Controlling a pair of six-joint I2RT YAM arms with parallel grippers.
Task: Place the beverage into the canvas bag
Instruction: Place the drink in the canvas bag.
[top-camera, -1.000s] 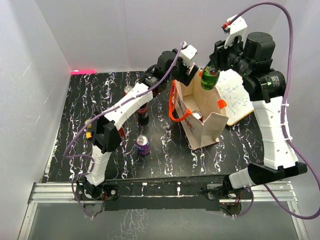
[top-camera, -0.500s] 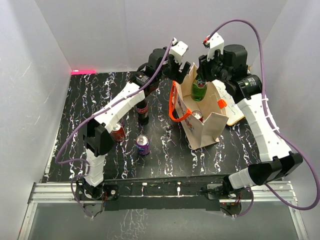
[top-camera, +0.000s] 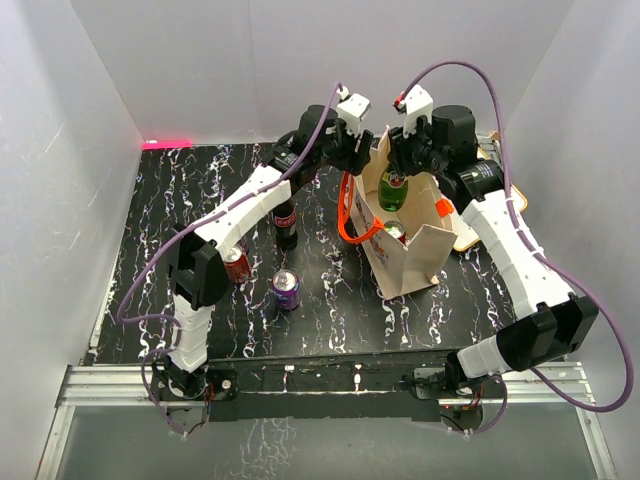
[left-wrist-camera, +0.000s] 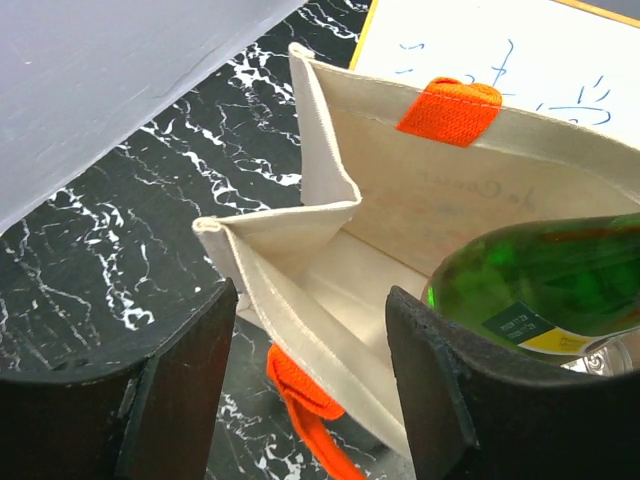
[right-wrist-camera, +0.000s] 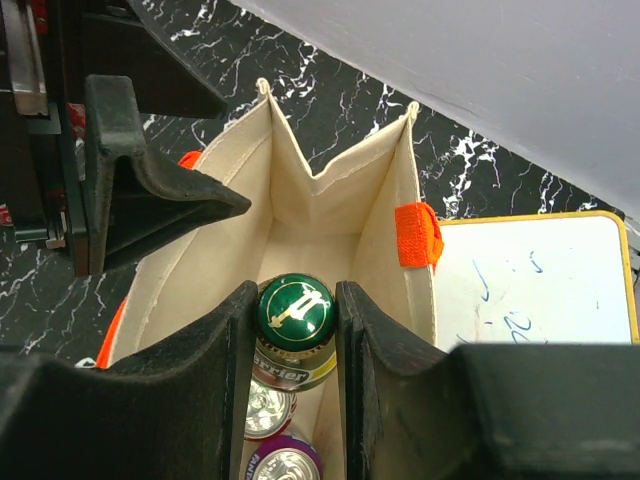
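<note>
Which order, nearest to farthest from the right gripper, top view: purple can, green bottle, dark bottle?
1. green bottle, in the right gripper, over the canvas bag.
2. dark bottle, left of the canvas bag.
3. purple can, front left.

Right claw (right-wrist-camera: 293, 305) clenched, left claw (left-wrist-camera: 310, 300) spread.

Inside the canvas bag (right-wrist-camera: 385, 215), 2 cans (right-wrist-camera: 272, 408) crowd one end; the gusset end seems bare.

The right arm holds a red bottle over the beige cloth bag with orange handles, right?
No, the glass bottle is green, not red. The right wrist view shows the right gripper holding it over the beige canvas bag.
</note>
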